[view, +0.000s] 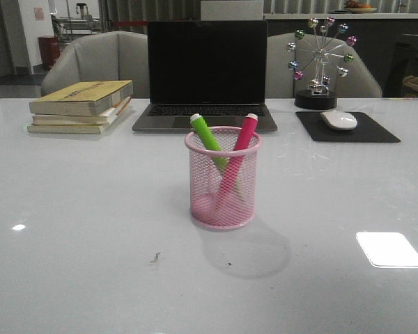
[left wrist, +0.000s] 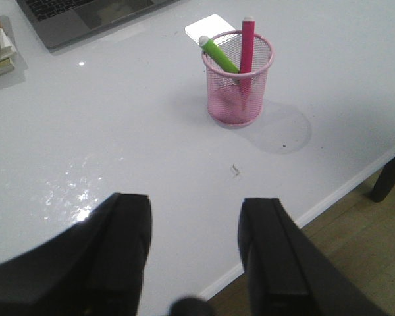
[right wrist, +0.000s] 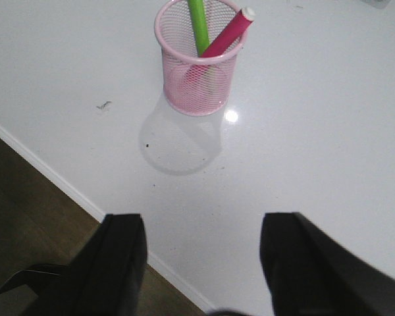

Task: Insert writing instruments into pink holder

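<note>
Both markers, lime green [view: 208,141] and pink-red [view: 242,141], stand crossed inside the pink holder [view: 223,179] at mid-table; left gripper [left wrist: 194,232] and right gripper [right wrist: 203,248] hang apart, empty, near the table's front edge. Insertion looks finished; nothing apparently remains.

White glossy table [view: 70,264]: bears all items listed below except the chairs. Open laptop [view: 207,73] at the far centre, screen dark, keyboard facing forward. Stack of books [view: 80,106] to the left of the laptop, yellow-covered volume on top. Black mouse pad [view: 366,131] to the right of the laptop, with a white mouse [view: 338,120] resting on it. Ferris-wheel ornament [view: 319,61] with coloured balls on a black base, just behind the pad. Two grey chairs [view: 90,59] behind the table. Small dark speck [view: 155,258] on the near tabletop.
</note>
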You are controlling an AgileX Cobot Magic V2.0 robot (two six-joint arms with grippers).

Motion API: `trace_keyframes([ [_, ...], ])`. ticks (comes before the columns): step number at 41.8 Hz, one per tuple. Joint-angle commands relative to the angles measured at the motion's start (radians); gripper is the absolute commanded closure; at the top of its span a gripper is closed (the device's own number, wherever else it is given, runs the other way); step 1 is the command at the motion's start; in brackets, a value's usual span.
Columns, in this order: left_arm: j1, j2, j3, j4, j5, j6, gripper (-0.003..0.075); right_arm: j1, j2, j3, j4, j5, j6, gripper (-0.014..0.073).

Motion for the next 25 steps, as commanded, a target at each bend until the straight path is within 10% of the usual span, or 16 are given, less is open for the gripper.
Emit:
trace_keyframes([
  [1, -0.006, -0.017, -0.005, 0.022, -0.069, 0.000, 0.0417, -0.003, -0.009, -0.027, -0.024, -0.065, -0.005, 0.0233],
  [8, -0.006, -0.017, -0.001, 0.025, -0.057, 0.000, 0.0616, -0.003, -0.009, -0.027, -0.024, -0.054, -0.005, 0.0550],
  [25, -0.006, -0.017, -0.001, 0.025, -0.057, 0.000, 0.0629, -0.003, -0.009, -0.027, -0.024, -0.053, -0.005, 0.0522],
])
